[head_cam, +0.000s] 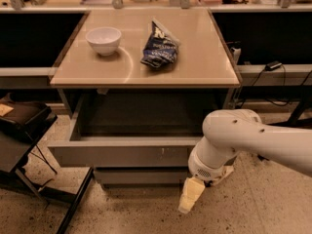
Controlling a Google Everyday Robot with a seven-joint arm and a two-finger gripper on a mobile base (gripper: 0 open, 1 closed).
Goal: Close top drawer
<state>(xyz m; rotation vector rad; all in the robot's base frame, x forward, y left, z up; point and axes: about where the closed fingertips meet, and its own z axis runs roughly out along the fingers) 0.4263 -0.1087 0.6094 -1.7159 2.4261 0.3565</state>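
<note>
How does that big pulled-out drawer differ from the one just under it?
The top drawer stands pulled out, its inside showing; the lower drawer sits further back. The top drawer is about as wide as the lower drawer. Both have flat grey fronts. The gripper hangs low before their right side, pointing downward.

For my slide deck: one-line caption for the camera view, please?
Top drawer pulled open under the table, pincer low in front of its right end; bowl and bag on top.

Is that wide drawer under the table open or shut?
Open: the top drawer juts forward, its dark inside showing. The gripper hangs just below its front.
</note>
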